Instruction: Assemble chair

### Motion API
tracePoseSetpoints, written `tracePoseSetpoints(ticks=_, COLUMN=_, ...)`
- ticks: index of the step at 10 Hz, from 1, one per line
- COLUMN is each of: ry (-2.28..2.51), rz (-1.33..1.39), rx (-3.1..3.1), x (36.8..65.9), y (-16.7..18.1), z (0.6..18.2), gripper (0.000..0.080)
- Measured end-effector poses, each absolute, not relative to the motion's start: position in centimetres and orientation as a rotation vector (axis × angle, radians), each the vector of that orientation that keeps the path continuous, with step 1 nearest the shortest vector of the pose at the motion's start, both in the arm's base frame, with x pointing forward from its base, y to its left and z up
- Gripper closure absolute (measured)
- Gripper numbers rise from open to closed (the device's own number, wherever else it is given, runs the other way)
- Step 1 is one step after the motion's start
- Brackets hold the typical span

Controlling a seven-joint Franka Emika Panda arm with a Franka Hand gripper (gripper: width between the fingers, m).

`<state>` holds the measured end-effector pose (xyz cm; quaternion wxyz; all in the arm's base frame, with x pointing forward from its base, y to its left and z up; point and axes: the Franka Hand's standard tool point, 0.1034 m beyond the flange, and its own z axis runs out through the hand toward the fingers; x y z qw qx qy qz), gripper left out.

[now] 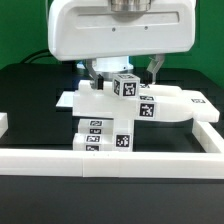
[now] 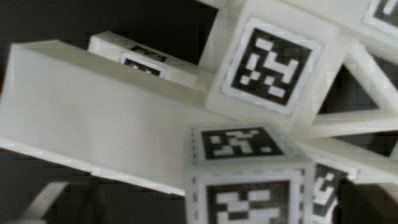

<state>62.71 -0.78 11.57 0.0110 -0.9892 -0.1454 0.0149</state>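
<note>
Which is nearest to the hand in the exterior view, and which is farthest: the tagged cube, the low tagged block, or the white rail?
1. Tagged cube: right below the hand, on top of the chair parts.
2. Low tagged block: lower in the stack, by the rail.
3. White rail: farthest, along the front of the table.

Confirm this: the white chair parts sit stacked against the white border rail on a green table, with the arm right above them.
Wrong in one respect: the table is black, not green; green shows only in the backdrop. The exterior view shows it. The rest holds: the white chair parts sit stacked against the white border rail, with the arm right above them.
</note>
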Motion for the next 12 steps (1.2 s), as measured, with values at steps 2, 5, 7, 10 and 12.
tracePoseSetpoints(ticks=2, ry=-0.451, rz=0.047, rx=-3.086, x=62.70, y=-0.86, z=11.56, gripper=0.0413)
tracePoseSetpoints(ticks=5, ry=-0.384, rz=0.048, rx=-3.096, x=62.70, y=-0.90, z=11.55, gripper=0.0515)
tracePoseSetpoints(ticks=7, ry=-0.143, rz=0.050, rx=-3.118, x=62.71, y=-0.89, z=11.55, gripper=0.0515)
tracePoseSetpoints(ticks=10, ry=0.332, rz=0.033, rx=-3.110, x=62.97, y=-0.45, z=11.60, gripper=0.0515)
tracePoseSetpoints(ticks=12, ry=0.608, rz=0.035, rx=-3.069, x=62.97, y=-0.64, z=11.59, gripper=0.0515)
